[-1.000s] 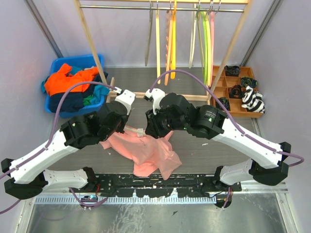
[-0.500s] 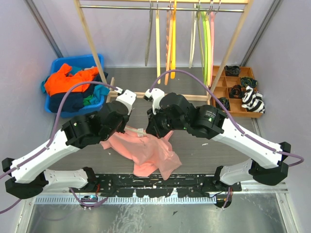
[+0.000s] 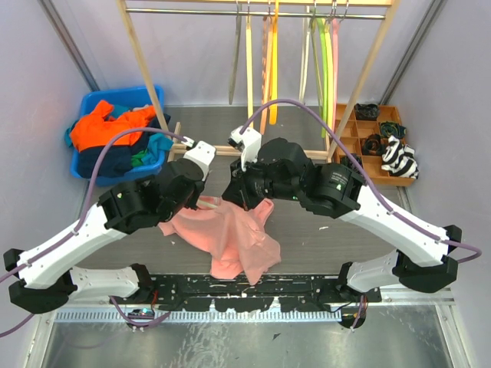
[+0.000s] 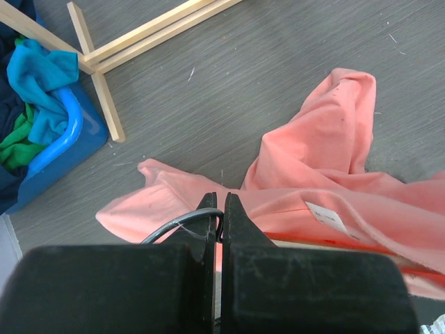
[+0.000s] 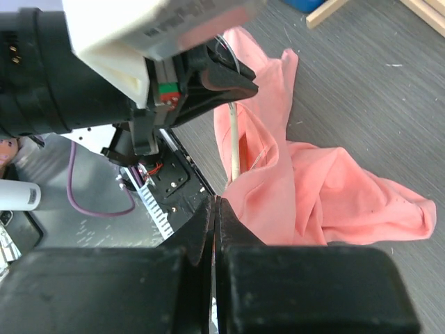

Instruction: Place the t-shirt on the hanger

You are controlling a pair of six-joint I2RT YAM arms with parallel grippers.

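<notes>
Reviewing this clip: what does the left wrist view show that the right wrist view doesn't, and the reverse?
Only left wrist: teal and green clothes in the blue bin, and a white label inside the t-shirt.
Only right wrist: the left gripper seen from outside, shut on the hanger, and a purple cable.
Both: the salmon-pink t-shirt, parts of the hanger, the grey tabletop and pieces of the wooden rack.

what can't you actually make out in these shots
Most of the hanger: the t-shirt covers it in every view.
Whether the right gripper pinches cloth: right wrist view, its own body hides the contact.
Small items in the wooden tray: top view, too small to identify.
</notes>
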